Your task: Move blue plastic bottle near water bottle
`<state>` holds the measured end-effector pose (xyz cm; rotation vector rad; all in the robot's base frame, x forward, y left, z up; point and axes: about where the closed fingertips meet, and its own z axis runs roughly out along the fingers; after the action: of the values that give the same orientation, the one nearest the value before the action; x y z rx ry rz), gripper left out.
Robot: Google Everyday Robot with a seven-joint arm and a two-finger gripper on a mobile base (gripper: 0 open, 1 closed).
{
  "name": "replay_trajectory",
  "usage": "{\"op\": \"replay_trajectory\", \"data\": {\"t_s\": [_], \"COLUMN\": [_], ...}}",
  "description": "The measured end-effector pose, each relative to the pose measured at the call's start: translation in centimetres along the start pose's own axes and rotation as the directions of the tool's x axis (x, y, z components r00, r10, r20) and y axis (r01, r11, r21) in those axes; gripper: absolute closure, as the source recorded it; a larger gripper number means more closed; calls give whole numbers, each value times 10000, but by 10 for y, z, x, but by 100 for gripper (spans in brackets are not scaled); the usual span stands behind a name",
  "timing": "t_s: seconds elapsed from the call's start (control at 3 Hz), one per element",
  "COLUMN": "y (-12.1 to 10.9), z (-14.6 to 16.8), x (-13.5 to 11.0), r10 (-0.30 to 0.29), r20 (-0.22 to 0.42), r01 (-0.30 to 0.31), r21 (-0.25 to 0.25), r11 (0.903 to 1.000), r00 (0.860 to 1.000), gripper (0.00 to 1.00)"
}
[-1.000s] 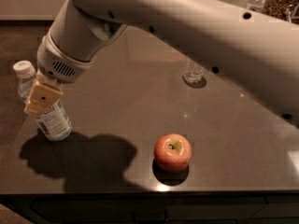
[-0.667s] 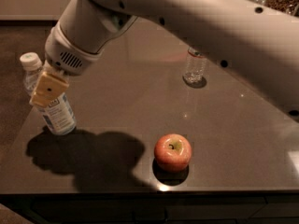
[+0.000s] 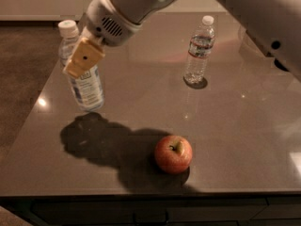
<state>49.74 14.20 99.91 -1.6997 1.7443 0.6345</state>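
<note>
The blue plastic bottle, stout and clear with a white cap and a pale blue-and-white label, hangs tilted at the left of the dark table. Its base is just above the surface, over its own shadow. My gripper is shut on its upper body, and one tan finger lies across the front. The water bottle, slim and ribbed with a small white cap and a dark label band, stands upright at the back right, well apart from the held bottle.
A red apple sits near the table's front edge, between the two bottles and closer to me. My large white arm crosses the top of the view. The table's left edge lies close to the held bottle.
My gripper has moved right and up with the blue plastic bottle in it. The arm has swung clear of the water bottle, which now shows in full.
</note>
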Motion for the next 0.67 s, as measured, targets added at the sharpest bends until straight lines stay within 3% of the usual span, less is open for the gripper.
{"op": "replay_trajectory", "data": {"t_s": [0.67], "y": [-54], "z": [-60], "x": [52], "r10": [985], "r20": [-38], "r01": [-975], "r21": [1118], "r11": [9889], "r00": [9951], "gripper": [100]}}
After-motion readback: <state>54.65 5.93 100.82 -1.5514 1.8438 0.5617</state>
